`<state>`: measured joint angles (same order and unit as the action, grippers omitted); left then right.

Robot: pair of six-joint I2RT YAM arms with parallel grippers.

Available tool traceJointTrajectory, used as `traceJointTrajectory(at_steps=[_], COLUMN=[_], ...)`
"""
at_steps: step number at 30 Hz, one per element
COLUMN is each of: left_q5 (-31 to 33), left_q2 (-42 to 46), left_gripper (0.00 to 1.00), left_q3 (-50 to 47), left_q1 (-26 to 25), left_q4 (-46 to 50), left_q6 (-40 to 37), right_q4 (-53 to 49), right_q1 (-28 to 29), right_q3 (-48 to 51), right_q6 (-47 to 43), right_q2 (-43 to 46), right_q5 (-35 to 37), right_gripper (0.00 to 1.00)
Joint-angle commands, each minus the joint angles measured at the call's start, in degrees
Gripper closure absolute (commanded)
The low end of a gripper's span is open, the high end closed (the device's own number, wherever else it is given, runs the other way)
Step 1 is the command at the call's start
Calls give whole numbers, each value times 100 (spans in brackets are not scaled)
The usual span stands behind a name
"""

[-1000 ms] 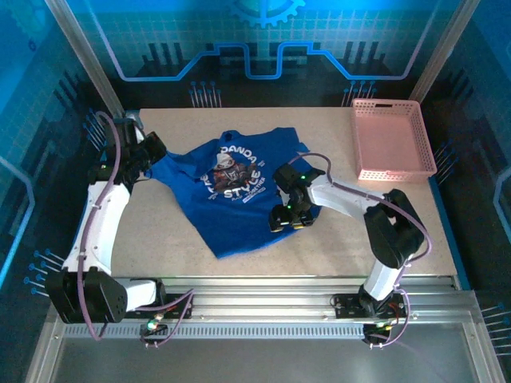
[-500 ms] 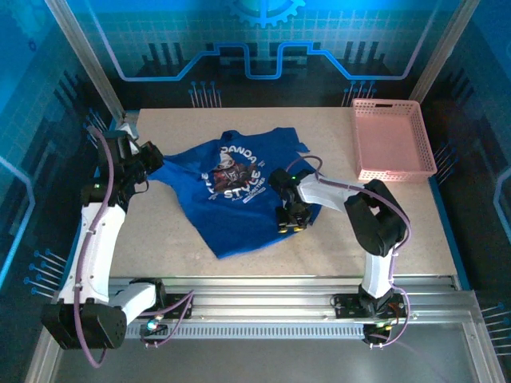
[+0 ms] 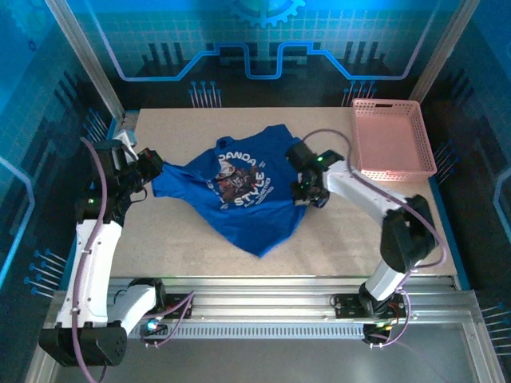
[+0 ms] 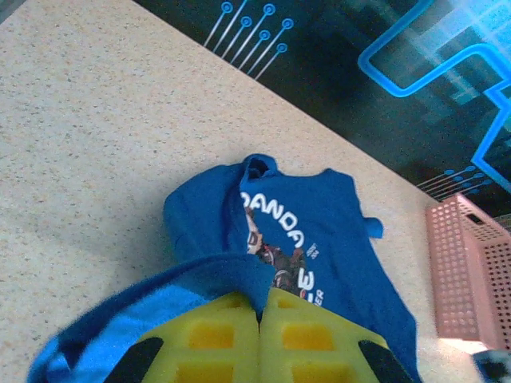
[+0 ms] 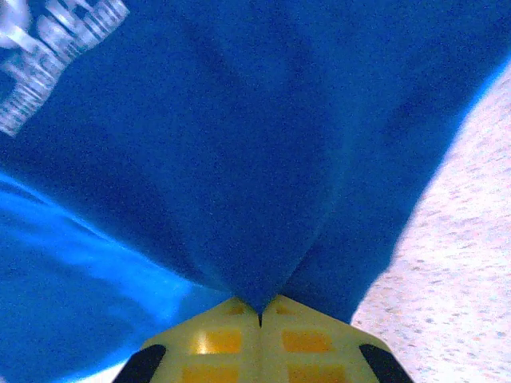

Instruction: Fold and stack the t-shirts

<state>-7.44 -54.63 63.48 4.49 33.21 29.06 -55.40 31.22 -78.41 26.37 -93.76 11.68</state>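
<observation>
Outside the basket (image 3: 393,142), left pincer (image 4: 259,313) and right pincer (image 5: 259,311) grip the t-shirt (image 3: 239,203).

A pale beige, speckled table top (image 3: 184,239) fills the middle of the overhead view. Behind it stands a back wall (image 3: 263,48) printed with a light-blue grid, a bright blue stepped line (image 3: 263,68) and part of a gear emblem (image 3: 267,8) at the upper edge. Two bare metal posts (image 3: 85,56) rise at the far corners and lean outward in the overhead view. The side walls (image 3: 32,120) are dark, with thin blue circuit lines ending in dots. Along the near edge runs a slotted metal rail (image 3: 263,307), and below it lies a flat grey sheet (image 3: 263,359). The light is cool and blue-tinged, and the wall panels glow brightest.
</observation>
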Motion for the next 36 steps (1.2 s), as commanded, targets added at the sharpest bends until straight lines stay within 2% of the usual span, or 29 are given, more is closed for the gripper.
traceJointTrajectory(at_steps=[1,5,11,19,23,26,29,31,34,36], left_q5=[-344,-451,-617,-828,-813,-542,46,300,530,646], left_q2=[245,477,743,1045,1048,901,698,573,448,403], left_gripper=[100,100,100,100,100,100,100,100,100,100], left_q3=[199,203,331,155,-47,-175,-315,-493,-809,-1023], left_q1=[-153,-308,-352,-388,-383,-388,-388,-378,-379,-383], left_q4=[160,316,740,946,969,1038,1076,985,829,692], left_q6=[388,633,702,754,764,538,303,249,249,289], right_q4=[-1089,-1645,-2828,-3472,-3194,-2815,-2533,-2409,-2839,-3086], right_q1=[-207,-372,-383,-450,-446,-431,-411,-415,-398,-474], right_q3=[-707,-1518,-3083,-2931,-2725,-2866,-3664,-4533,-6514,-7791], right_q6=[-751,-1194,-1674,-1661,-1813,-1948,-2012,-2009,-1718,-1348], right_q2=[289,321,-291,92,-139,-836,-2029,-3016,-4608,-5206], right_q5=[242,318,390,590,311,126,-20,-284,-508,-790], right_gripper=[100,100,100,100,100,100,100,99,86,75])
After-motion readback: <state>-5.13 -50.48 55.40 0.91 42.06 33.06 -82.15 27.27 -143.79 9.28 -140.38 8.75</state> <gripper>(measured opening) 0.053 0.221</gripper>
